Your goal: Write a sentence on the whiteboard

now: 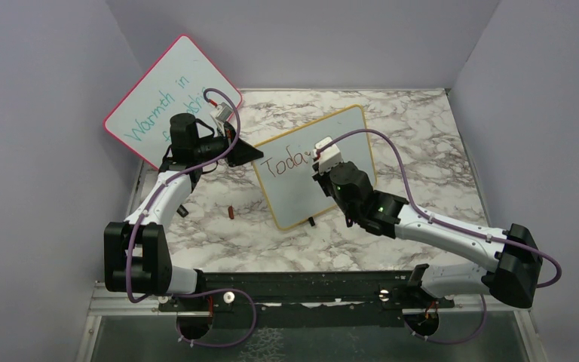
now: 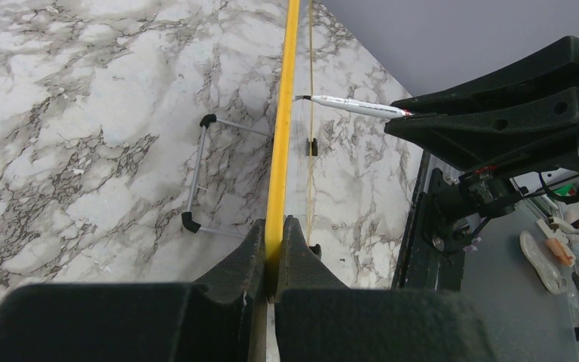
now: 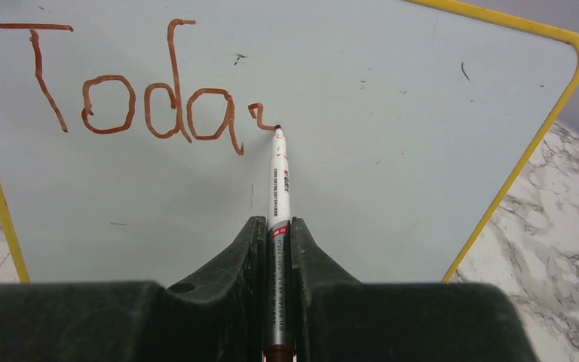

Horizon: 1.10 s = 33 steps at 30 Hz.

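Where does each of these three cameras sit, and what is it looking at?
Top: fixed overhead, looking down at the marble table; left arm, right arm show.
Left wrist: along the whiteboard's yellow edge, clamped in its own left pincer.
Right wrist: faces the sentence; its right pincer grips the marker.
Shared: whiteboard and marker.

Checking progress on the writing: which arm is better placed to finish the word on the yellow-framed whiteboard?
Right. The right gripper is shut on the white marker, tip at the unfinished red-brown "Toda" on the yellow-framed whiteboard. The left gripper is clamped on the board's edge, steadying it.
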### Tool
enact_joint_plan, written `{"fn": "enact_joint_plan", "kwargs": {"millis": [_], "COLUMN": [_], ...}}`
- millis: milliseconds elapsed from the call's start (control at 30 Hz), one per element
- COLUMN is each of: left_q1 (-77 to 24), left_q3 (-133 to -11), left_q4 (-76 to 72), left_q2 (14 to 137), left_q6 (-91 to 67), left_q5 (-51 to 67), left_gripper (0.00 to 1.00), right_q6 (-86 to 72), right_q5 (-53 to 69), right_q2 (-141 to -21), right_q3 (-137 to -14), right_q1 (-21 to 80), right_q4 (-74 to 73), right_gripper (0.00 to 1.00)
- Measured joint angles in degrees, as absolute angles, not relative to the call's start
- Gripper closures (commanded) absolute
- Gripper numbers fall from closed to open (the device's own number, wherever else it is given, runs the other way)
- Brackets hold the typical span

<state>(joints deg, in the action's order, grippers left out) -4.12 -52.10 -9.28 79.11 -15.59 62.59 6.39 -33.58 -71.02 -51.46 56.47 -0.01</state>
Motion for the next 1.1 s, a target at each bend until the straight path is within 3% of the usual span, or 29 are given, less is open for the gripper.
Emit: {"fn": "enact_joint_plan", "kwargs": {"millis": [1100], "left_q1": [-4.1], "left_q3": [-52.4], "left_q4": [-8.5], "left_q2": [79.1], "left_q6": [-15.2], "left_q5": [62.6], "left_gripper": [1.0], "right_q6": [8.5], "right_q5": [-33.6], "right_q2": [-71.2], "right_q3": [-51.5], "right_q1": [55.7], "right_q4": [3.4], "right_gripper": [0.99]}}
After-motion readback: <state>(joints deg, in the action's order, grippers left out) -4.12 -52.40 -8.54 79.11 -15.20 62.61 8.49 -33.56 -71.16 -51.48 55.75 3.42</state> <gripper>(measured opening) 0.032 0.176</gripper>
